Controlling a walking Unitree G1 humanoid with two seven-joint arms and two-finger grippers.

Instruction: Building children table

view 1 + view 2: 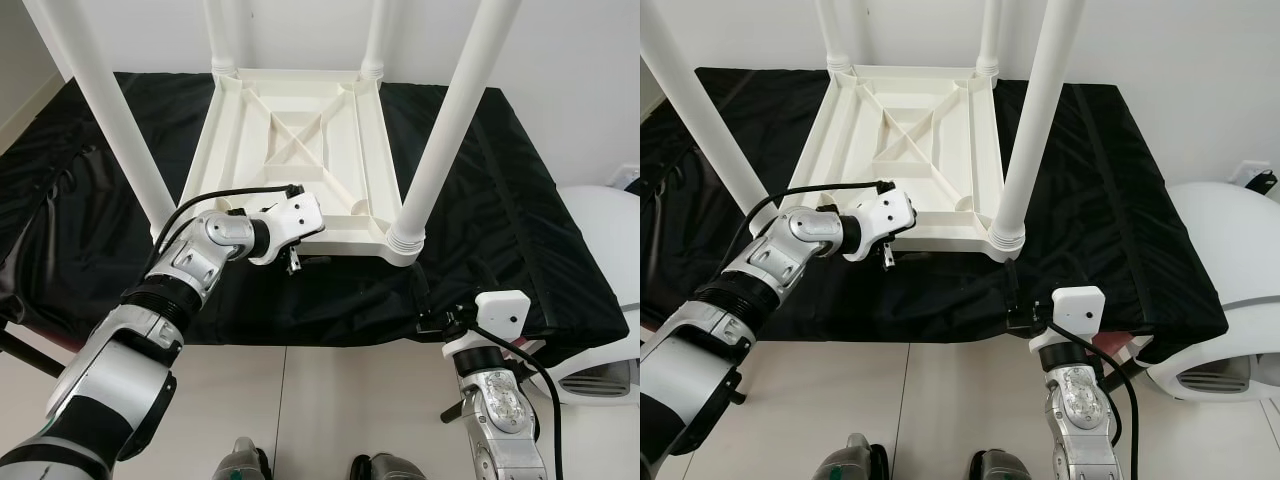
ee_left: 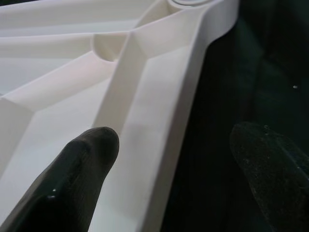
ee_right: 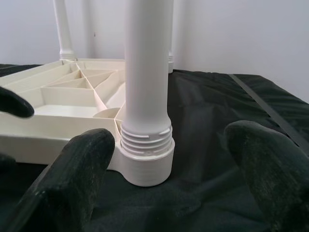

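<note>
White table top point(image 1: 290, 150) apparently straddled by left pincer point(image 1: 296, 262).

Silver jointed arms, black cables, white wrist housings, left claw point(image 1: 293, 262) black-fingered

table point(image 1: 290, 150) upturned on cloth point(image 1: 500, 200); legs point(image 1: 445, 125) up.

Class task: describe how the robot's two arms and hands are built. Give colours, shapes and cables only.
Both arms are silver metal with black ribbed joints. Each wrist carries a white boxy camera housing, and a black cable loops along each forearm. The left hand and right hand each end in two long, rounded black fingers.
</note>
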